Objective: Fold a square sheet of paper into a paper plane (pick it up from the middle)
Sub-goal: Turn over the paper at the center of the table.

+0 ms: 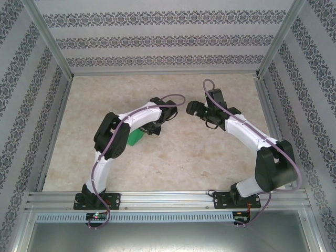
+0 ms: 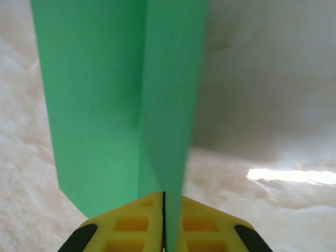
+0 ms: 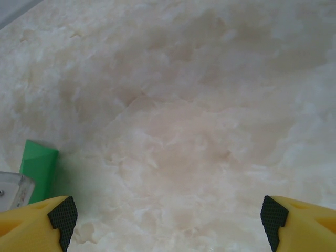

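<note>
The square sheet of paper [image 2: 105, 105] is bright green and folded into a narrow wedge with a lengthwise crease. My left gripper [image 2: 164, 202] is shut on its near end, the paper pinched between the yellow fingers [image 2: 131, 226] and sticking out ahead over the table. From above, a green corner of the paper [image 1: 135, 137] peeks from under the left arm, beside the left gripper [image 1: 152, 128]. My right gripper [image 1: 193, 109] hovers to the right of it, apart from it and open. Between its fingers [image 3: 63, 215] is bare table, and the paper [image 3: 39, 168] shows at the left edge.
The pale marbled tabletop [image 1: 173, 157] is ringed by patterned walls and aluminium rails [image 1: 168, 198]. Both arm bases sit on the near rail. Bare room lies at the far side and to the left and right of the arms.
</note>
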Robot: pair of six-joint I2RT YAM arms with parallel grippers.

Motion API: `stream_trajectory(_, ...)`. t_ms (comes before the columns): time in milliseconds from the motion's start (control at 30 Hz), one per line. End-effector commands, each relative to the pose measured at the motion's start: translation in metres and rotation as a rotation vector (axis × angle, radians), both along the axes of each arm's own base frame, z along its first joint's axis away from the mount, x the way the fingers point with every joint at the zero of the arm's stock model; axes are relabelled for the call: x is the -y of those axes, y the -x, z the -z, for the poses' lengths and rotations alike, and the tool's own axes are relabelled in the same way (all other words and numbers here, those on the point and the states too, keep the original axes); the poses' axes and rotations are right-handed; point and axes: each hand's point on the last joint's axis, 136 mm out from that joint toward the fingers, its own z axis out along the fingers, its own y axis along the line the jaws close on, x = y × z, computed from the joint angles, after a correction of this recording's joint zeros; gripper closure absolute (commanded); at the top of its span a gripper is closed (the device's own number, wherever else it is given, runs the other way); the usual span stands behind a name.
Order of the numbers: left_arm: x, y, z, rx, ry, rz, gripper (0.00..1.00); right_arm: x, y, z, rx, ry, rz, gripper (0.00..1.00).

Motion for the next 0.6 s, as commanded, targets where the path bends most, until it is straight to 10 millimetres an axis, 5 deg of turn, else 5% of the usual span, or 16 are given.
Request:
stream_trajectory(0,0.021,-0.002,0.004,0.008,0.058,-0.016,0.87,0.013,0.006,0.0,-0.015,0.005,0.053,0.08)
stream_trajectory(267,0.041,0.003,0.015,-0.031,0.163,-0.018,0.74,0.012,0.007,0.007,-0.043,-0.007,0.056,0.08)
stream_trajectory(567,0.078,0.007,0.016,-0.099,0.504,-0.047,0.49,0.001,0.005,0.013,-0.074,-0.049,0.03,0.09)
